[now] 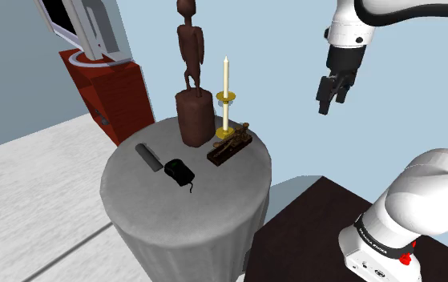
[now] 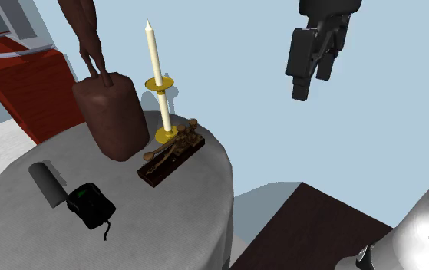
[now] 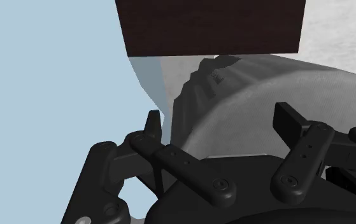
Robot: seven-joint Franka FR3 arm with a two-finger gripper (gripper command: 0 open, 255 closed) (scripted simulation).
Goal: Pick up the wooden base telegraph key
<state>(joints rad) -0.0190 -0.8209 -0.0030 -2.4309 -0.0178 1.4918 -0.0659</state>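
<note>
Telegraph key point(image 1: 230, 147) on round grey table point(image 1: 214, 196), pale blue walls point(image 1: 282, 56), end effector point(image 1: 332, 102) released, raised apart from it

Brown statue point(image 2: 111, 111), head beyond second exterior view's top edge

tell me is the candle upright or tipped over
Upright: the candle stands straight in its gold holder on the round table, beside the telegraph key.

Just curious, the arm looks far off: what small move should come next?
Probably swing the open gripper down toward the shoulder view's left, until above the telegraph key. It hangs high beyond the edge of the round table, holding nothing; the candlestick stands close beside the key.
</note>
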